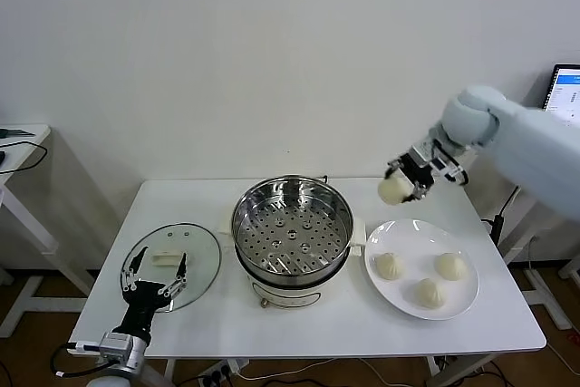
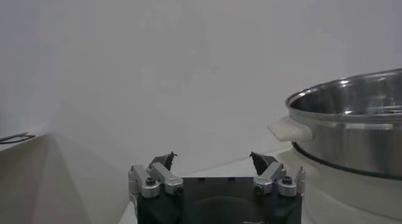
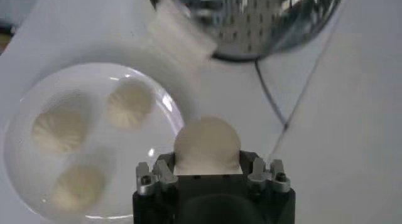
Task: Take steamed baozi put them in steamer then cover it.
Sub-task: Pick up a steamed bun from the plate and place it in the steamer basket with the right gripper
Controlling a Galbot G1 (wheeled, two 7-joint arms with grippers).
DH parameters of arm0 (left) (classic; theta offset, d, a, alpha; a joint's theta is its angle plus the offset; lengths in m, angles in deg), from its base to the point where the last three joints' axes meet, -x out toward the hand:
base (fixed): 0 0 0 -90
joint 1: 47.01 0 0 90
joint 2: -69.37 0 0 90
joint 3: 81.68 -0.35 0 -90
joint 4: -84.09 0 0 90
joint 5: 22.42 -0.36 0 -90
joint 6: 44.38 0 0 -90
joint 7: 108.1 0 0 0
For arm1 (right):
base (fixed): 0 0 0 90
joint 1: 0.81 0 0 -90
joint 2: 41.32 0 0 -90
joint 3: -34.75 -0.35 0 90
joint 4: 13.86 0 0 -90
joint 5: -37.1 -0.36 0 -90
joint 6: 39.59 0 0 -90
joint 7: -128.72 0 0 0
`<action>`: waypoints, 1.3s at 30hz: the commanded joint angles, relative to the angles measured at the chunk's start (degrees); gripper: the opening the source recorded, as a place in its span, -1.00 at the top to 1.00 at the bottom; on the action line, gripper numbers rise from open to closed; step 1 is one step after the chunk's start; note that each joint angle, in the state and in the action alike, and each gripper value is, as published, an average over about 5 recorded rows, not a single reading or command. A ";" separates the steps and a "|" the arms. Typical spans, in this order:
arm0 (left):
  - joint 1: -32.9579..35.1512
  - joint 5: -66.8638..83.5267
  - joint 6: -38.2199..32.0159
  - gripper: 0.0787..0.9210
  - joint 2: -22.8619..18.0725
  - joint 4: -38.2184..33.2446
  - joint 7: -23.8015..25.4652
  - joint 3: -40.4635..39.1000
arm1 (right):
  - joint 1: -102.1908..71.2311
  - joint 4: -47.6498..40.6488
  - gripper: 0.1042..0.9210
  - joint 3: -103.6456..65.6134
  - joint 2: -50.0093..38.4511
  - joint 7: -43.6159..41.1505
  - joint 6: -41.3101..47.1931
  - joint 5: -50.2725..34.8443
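Note:
My right gripper is shut on one cream-white baozi and holds it in the air, above the table between the steamer and the white plate. The held bun fills the jaws in the right wrist view. Three more baozi lie on the white plate. The steel steamer stands open at the table's middle, its perforated tray bare. The glass cover with its white handle lies flat at the left. My left gripper is open and empty, raised well above the cover's height.
The white table ends close in front of the steamer and plate. A black cable runs across the table behind the steamer. A screen stands at the far right, and another table at the far left.

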 commanded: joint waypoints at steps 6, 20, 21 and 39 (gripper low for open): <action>-0.29 0.89 0.24 -0.77 0.77 0.04 0.78 2.46 | 10.58 -1.57 -0.38 11.12 21.97 1.21 -21.68 2.58; -0.80 2.33 0.58 -0.77 1.39 0.48 1.48 4.83 | -4.26 -19.40 -0.36 5.96 32.23 4.62 -24.61 13.95; -0.81 2.37 0.57 -0.77 1.36 0.59 1.51 4.89 | -5.03 -20.38 -0.36 5.60 32.57 4.82 -24.85 14.49; -0.63 2.38 0.07 -0.77 1.24 1.26 2.33 5.07 | -12.06 -26.65 -0.38 1.06 33.86 6.28 -24.42 18.46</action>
